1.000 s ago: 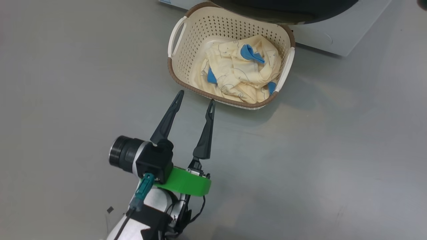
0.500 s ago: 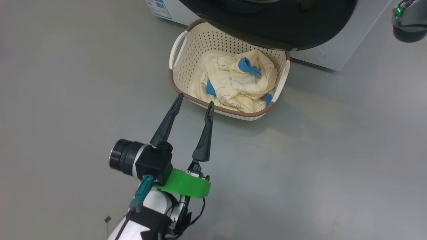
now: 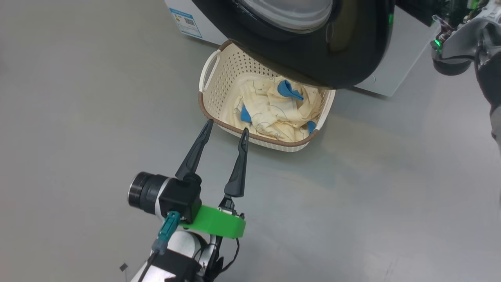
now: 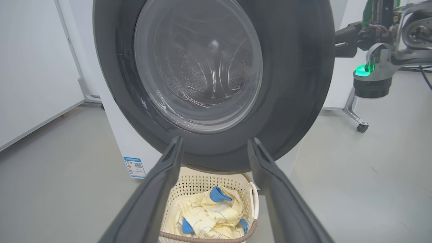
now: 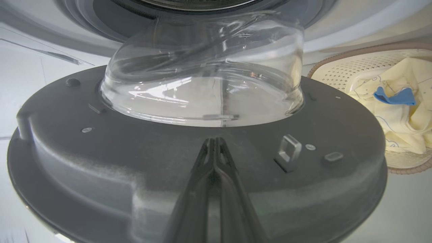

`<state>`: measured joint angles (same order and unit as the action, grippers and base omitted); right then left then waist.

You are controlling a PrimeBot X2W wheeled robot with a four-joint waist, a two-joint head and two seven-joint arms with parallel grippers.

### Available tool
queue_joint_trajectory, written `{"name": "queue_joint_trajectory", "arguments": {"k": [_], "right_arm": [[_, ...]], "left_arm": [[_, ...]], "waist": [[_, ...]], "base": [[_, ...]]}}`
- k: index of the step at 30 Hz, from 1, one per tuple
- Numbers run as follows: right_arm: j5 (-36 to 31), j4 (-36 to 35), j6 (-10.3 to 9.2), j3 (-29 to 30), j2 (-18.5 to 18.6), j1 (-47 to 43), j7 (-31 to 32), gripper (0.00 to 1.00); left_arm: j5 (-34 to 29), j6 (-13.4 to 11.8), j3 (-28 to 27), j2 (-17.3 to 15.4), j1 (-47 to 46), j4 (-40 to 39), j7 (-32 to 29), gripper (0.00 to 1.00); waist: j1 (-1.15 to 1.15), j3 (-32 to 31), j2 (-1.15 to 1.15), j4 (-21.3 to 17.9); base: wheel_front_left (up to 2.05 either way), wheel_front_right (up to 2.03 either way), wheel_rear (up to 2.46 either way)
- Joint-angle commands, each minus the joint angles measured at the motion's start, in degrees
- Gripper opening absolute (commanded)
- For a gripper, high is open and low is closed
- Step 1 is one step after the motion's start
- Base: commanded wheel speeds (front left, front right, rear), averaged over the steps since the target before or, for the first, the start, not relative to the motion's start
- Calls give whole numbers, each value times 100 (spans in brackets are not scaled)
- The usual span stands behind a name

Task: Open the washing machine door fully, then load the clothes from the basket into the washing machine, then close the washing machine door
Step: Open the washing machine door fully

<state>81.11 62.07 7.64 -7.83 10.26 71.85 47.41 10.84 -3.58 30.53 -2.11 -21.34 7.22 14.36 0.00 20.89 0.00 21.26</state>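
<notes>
Behind washing machine door [image 5: 101, 162], right hand [image 5: 214, 143] pressed together at inner rim: push steadily till fully open; left hand [image 3: 226, 126] spread near basket [image 3: 203, 105].

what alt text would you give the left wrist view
A round black-rimmed washing machine door with clear glass looms over a cream basket of pale yellow and blue clothes on a grey floor. The open left gripper frames the basket at the bottom edge.

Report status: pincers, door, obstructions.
Left pincer open, empty. Right pincer shut at inner face of washing machine door. Door overhangs basket; clothes inside.
</notes>
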Motion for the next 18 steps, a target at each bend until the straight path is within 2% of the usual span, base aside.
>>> {"name": "queue_joint_trajectory", "arguments": {"k": [1,18], "right_arm": [[19,-273,-15,-82,-237,-4,113,0],[99,-608,-15,-230,-472,-622,396,0]], "left_arm": [[-17,-10,-198,-76,-19,-165,63,100],[-130,59,-221,-76,123,-131,63,100]], "waist": [[0,-29,0,-7],[0,-258,0,-69]], "base": [[0,0,0],[0,0,0]]}}
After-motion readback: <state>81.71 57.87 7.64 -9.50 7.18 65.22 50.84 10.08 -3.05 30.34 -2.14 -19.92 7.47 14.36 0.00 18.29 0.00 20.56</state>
